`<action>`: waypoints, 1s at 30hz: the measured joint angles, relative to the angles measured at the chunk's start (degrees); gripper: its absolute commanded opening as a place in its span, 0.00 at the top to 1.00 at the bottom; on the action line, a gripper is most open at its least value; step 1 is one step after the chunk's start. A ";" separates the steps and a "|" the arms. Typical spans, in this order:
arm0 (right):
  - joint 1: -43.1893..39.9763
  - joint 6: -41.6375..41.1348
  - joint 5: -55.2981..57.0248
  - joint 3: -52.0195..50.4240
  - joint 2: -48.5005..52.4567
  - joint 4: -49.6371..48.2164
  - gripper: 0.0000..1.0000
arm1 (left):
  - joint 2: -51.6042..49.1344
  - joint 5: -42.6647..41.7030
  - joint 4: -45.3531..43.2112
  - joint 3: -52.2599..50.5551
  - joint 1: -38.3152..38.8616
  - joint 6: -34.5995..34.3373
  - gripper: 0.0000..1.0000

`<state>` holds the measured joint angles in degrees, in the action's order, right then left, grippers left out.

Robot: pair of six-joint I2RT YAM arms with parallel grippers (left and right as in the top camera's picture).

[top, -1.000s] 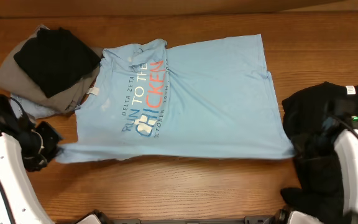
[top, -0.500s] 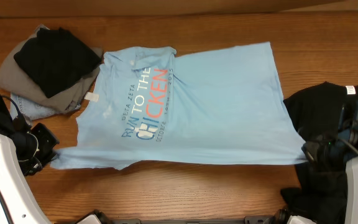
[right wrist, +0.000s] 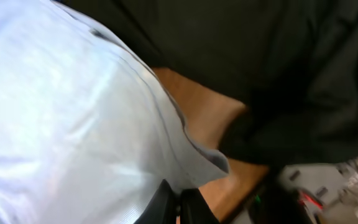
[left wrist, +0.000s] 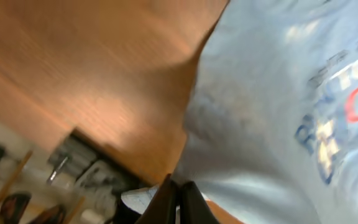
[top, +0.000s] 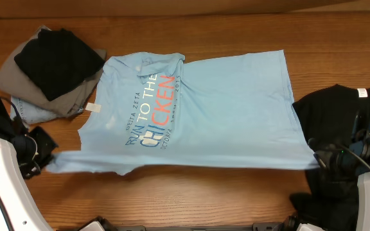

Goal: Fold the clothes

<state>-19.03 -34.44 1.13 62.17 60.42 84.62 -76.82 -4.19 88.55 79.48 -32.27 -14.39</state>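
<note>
**Item 1. Light blue T-shirt** [top: 204,115]. It lies across the middle of the table [top: 191,199] with its near side lifted by both hands, front side up, with the collar end to the left and the hem to the right. Printed lettering [top: 151,112] in dark blue, white and red runs sideways over the chest; "RUN TO THE" is legible. A small white label [top: 93,107] shows at the collar end. The near edge is stretched in an almost straight line between the two hands. The far edge rests loosely on the wood.

**Item 2. Left hand** [top: 44,157]. It sits at the shirt's near left corner, closed and pinching the cloth. In the left wrist view the dark fingertips [left wrist: 192,202] press together, with blue fabric running into them.

**Item 3. Right hand** [top: 318,156]. It sits at the shirt's near right corner, closed on the hem. In the right wrist view the fingertips [right wrist: 160,205] meet at the folded edge of the cloth.

**Item 4. Black garment** [top: 329,109]. A crumpled heap at the right side of the table, just beside the shirt's hem and partly under the right arm.

**Item 5. Stack of folded clothes** [top: 44,70]. It lies at the far left of the table, with a black piece on top, grey below it and a pale blue piece showing at the bottom. Its right side meets the shirt's collar end.
</note>
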 measured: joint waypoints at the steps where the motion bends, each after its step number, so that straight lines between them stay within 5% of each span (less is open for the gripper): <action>1: 0.00 0.20 -0.55 -0.02 0.24 -1.49 0.96 | 0.00 -0.83 -1.03 0.00 0.04 0.00 0.96; 13: -0.02 2.91 -6.67 0.09 9.31 -6.43 0.96 | 0.00 -1.22 -4.50 -1.38 10.93 -0.02 0.96; 30: 0.00 3.93 -10.86 0.20 21.99 -20.00 0.96 | -0.33 -0.76 -32.06 -9.60 14.27 0.00 0.96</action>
<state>-19.03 -30.50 -9.74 62.37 82.41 64.62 -77.14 -4.95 56.49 69.89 -18.00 -14.39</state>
